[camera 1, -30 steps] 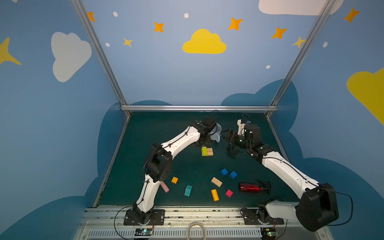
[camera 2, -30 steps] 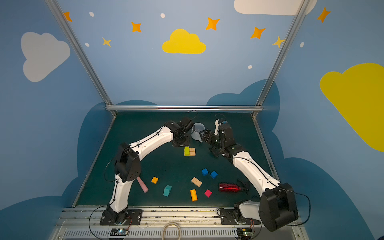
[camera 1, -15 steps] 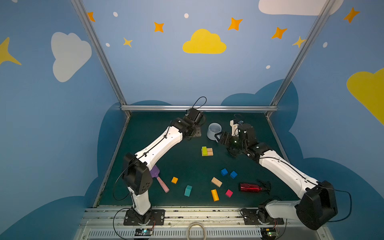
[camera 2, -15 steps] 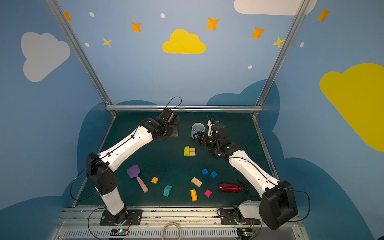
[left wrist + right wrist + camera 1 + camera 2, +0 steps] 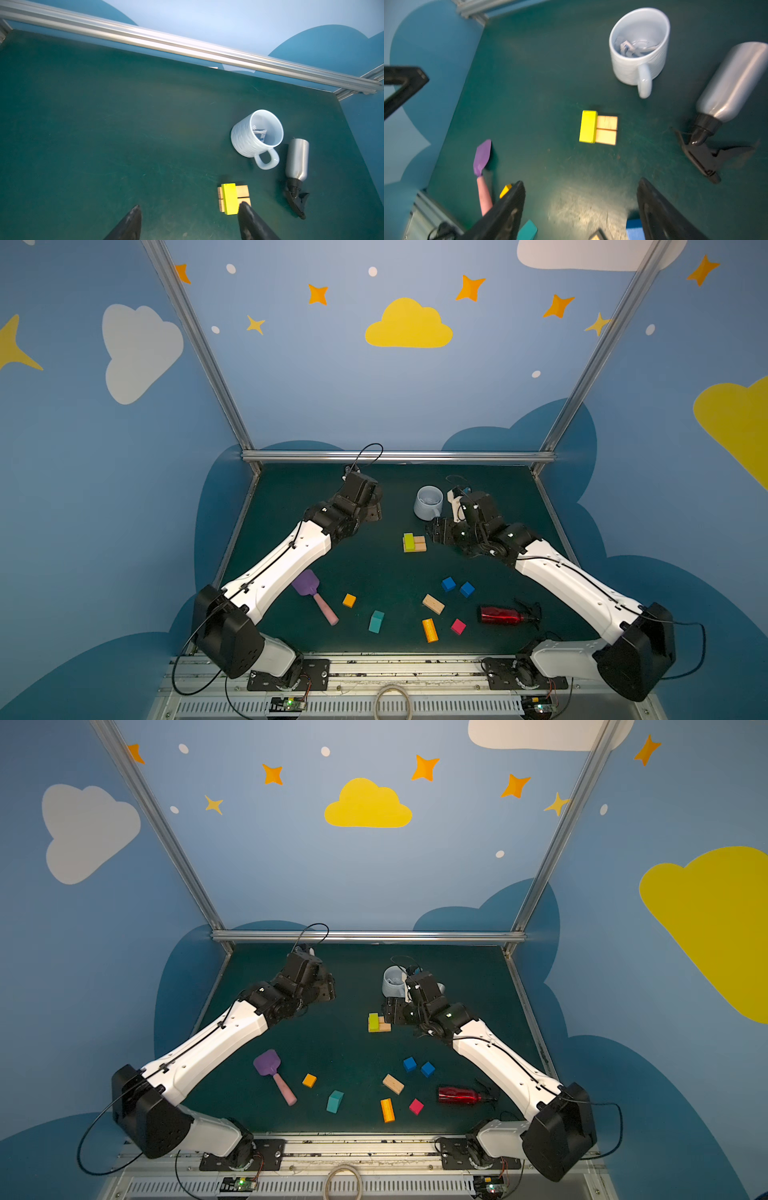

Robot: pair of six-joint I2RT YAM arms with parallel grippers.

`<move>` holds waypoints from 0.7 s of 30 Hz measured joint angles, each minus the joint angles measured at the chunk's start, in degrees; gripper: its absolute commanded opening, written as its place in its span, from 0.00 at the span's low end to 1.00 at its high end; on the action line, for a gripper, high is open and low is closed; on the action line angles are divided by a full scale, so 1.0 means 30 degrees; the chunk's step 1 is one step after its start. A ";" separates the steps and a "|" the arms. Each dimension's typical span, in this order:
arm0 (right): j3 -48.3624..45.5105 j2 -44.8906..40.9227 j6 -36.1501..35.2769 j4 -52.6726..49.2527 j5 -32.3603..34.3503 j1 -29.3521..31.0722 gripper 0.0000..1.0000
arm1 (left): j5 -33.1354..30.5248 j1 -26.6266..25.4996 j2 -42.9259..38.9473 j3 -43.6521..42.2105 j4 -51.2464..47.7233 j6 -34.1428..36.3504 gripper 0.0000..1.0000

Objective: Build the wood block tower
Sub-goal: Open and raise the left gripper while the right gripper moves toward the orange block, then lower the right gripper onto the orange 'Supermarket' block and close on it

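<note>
Retreat of left gripper (image 5: 189,206) over the last second: off the tower (image 5: 414,542) and back toward the far-left of the mat (image 5: 365,572), jaws spread wider than before, nothing between them. Just beside the tower, near the mug (image 5: 428,502), right gripper (image 5: 580,182), jaws wide, likewise empty. At mid-mat, the tower barely begun: two tan bars (image 5: 606,129) flat side by side, green bar (image 5: 588,126) across one end, on top. No shift in it through the withdrawal, so probably a clean release. Loose toward the front edge: blue cubes (image 5: 448,584), tan bar (image 5: 433,604), orange bar (image 5: 430,630), pink cube (image 5: 458,626), teal piece (image 5: 376,621), orange cube (image 5: 349,600). Likely next: a fetch from that scatter; most of the build yet to do.
</note>
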 measured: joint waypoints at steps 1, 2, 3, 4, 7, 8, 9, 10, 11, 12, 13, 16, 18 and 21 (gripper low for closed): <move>0.0153 0.0000 -0.0102 -0.0437 0.0175 0.0350 0.81 | -0.0036 0.0087 -0.0262 -0.0423 0.0233 0.0051 0.74; 0.0240 0.0000 -0.0160 -0.0787 0.0321 0.0670 0.80 | -0.0036 0.0175 -0.0466 -0.0758 0.0430 0.0080 0.74; 0.0262 0.0000 -0.0197 -0.1137 0.0466 0.1027 0.80 | -0.0036 0.0248 -0.0670 -0.1129 0.0656 0.0117 0.74; 0.0262 0.0000 -0.0219 -0.1603 0.0634 0.1406 0.80 | -0.0036 0.0321 -0.0823 -0.1413 0.0845 0.0146 0.74; 0.0262 0.0000 -0.0160 -0.2958 0.1115 0.2499 0.80 | -0.0036 0.0444 -0.1020 -0.1880 0.1253 0.0262 0.74; 0.0262 0.0007 -0.0102 -0.3381 0.1290 0.2856 0.80 | -0.0036 0.0459 -0.1056 -0.1982 0.1362 0.0284 0.74; 0.0262 0.0036 -0.0007 -0.3869 0.1501 0.3264 0.80 | -0.0029 0.0466 -0.1122 -0.2120 0.1523 0.0291 0.74; 0.0262 0.0087 0.0168 -0.4422 0.1770 0.3723 0.80 | -0.0029 0.0466 -0.1202 -0.2259 0.1625 0.0335 0.74; 0.0255 0.0138 0.0284 -0.4787 0.1909 0.4058 0.80 | -0.0022 0.0466 -0.1253 -0.2375 0.1705 0.0342 0.74; 0.0240 0.0240 0.0444 -0.5238 0.2142 0.4524 0.79 | -0.0007 0.0466 -0.1348 -0.2514 0.1800 0.0342 0.74; 0.0211 0.0321 0.0648 -0.5530 0.2251 0.4860 0.79 | 0.0000 0.0474 -0.1450 -0.2645 0.1843 0.0350 0.74; -0.0146 0.0532 0.1239 -0.6280 0.2506 0.5952 0.75 | 0.0036 0.0474 -0.1683 -0.2900 0.2040 0.0364 0.75; -0.0452 0.0648 0.1574 -0.6710 0.2528 0.6601 0.73 | 0.0036 0.0488 -0.1858 -0.3060 0.2222 0.0357 0.75; -0.1042 0.0918 0.2164 -0.7176 0.2375 0.7519 0.72 | 0.0044 0.0561 -0.2127 -0.3198 0.2317 0.0357 0.75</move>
